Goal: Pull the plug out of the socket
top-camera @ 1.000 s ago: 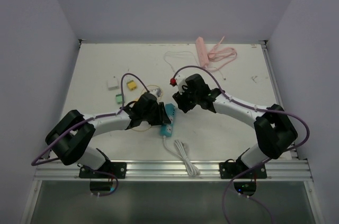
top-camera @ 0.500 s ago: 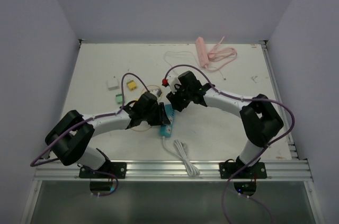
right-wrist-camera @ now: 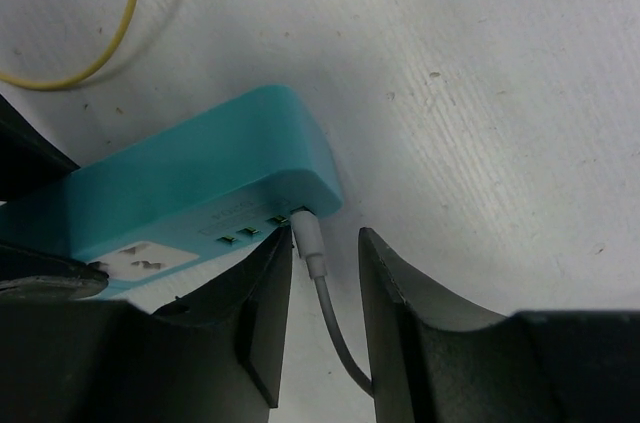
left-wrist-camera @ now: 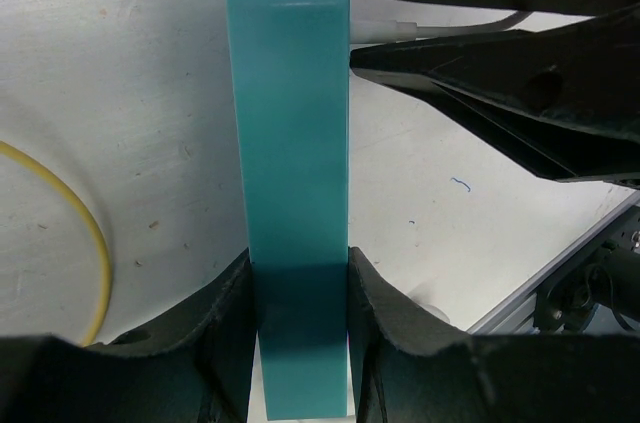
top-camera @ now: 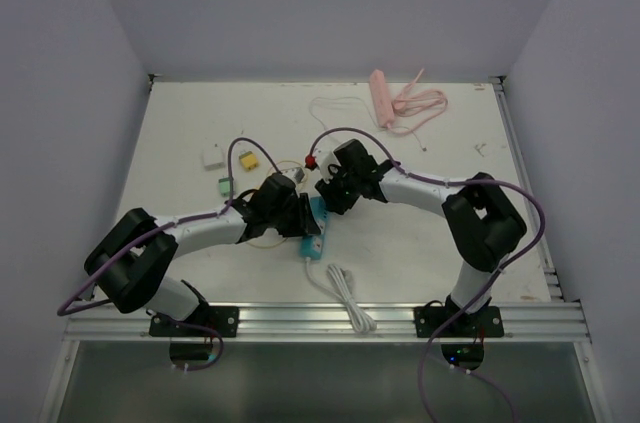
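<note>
The right arm's fingers (right-wrist-camera: pixel 262 323) stand apart on either side of the white plug (right-wrist-camera: pixel 308 239), not yet pinching it. The plug sits between their tips, seated in the teal power strip (right-wrist-camera: pixel 190 178). The left arm's fingers (left-wrist-camera: pixel 225 328) are clamped on the strip's other end, steadying it on the bench (right-wrist-camera: pixel 480 93). I'd pinch the plug body, not its cord, then draw straight back. I can read no brand or lettering.

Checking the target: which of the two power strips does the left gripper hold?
The teal strip, in the middle; the pink strip lies free at the far edge.
</note>
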Robot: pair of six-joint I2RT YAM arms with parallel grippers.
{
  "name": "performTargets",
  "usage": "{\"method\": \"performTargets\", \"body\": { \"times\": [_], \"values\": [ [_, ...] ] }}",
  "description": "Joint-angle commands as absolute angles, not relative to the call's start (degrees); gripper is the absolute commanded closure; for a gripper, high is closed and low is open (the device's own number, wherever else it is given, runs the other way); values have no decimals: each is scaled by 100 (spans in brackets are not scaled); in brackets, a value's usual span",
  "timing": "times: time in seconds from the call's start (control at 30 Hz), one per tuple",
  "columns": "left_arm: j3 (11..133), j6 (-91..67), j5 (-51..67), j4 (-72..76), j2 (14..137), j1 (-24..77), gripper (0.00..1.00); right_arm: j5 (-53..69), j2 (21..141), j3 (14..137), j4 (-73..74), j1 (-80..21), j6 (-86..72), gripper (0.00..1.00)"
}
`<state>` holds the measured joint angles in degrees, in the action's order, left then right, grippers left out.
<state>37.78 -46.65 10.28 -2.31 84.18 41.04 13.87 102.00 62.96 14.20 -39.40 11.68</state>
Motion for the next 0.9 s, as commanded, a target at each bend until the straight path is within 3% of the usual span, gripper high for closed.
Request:
{"method": "performTargets", "body": {
  "times": [0.0, 0.43, 0.87],
  "values": [
    [3823, -4368, 958, -483, 8341, 4025, 100, 1582, 10204, 6249, 1283, -3929, 1222, 65],
    [3893, -4254, 774, -799, 8455, 3920, 100, 1591, 9835, 6065, 1292, -3929, 1169, 98],
    [4165, -4447, -281, -2240, 8833, 3797, 100, 1125, 9264, 5730, 1573, -3929, 1064, 100]
  ]
}}
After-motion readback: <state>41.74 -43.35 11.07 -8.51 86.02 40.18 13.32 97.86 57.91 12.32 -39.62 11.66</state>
